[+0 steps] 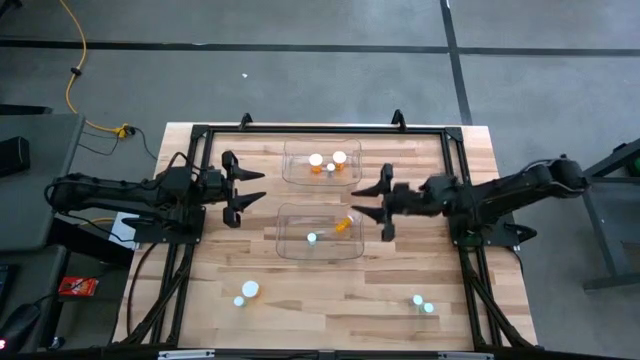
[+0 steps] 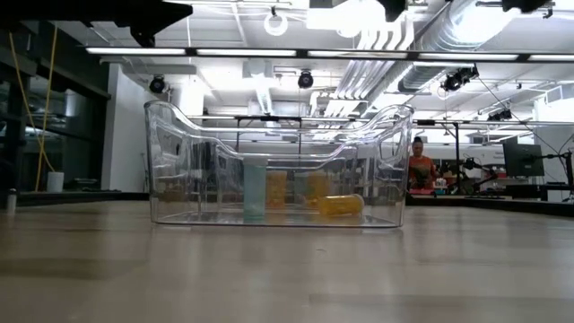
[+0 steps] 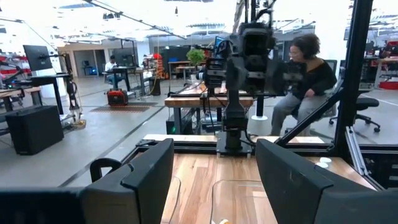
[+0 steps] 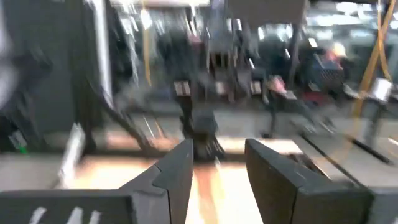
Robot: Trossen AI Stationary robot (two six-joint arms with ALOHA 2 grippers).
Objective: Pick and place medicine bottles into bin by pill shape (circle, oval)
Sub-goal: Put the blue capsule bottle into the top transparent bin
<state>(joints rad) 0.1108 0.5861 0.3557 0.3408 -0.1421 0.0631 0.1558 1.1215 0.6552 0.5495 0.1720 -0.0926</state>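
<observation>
**Both grippers empty above the table, bottles in two bins and on the wood**

On the left side of the table [image 1: 200, 260], the left gripper [image 1: 250, 189] hangs with its two fingers spread, and nothing is between them. It points toward the middle, near the left edge of the two bins but apart from them.

In the middle stand two clear bins, one behind the other. The far bin [image 1: 290, 165] holds three medicine bottles: two orange ones with white caps [image 1: 316, 162] and a small pale one, standing close together. The near bin [image 1: 285, 235] holds one pale teal bottle [image 1: 312, 238], upright, and one orange bottle [image 1: 343, 226] lying on its side. In the low view the near bin [image 2: 179, 161] shows the same thing: the pale bottle [image 2: 255, 188] stands, and the orange bottle [image 2: 341, 205] lies on the floor of the bin to its right.

On the bare wood in front of the bins, a whitish bottle [image 1: 249, 289] stands with a small teal one [image 1: 239, 301] just beside it. Further right, two more small pale bottles [image 1: 423, 303] stand close together near the front edge.

On the right, the right gripper [image 1: 370, 204] has its fingers apart too, and it holds nothing. It is just beside the right edge of the bins, between the two, and does not touch them. In the low view a person [image 2: 420, 169] is seen far behind the table.
</observation>
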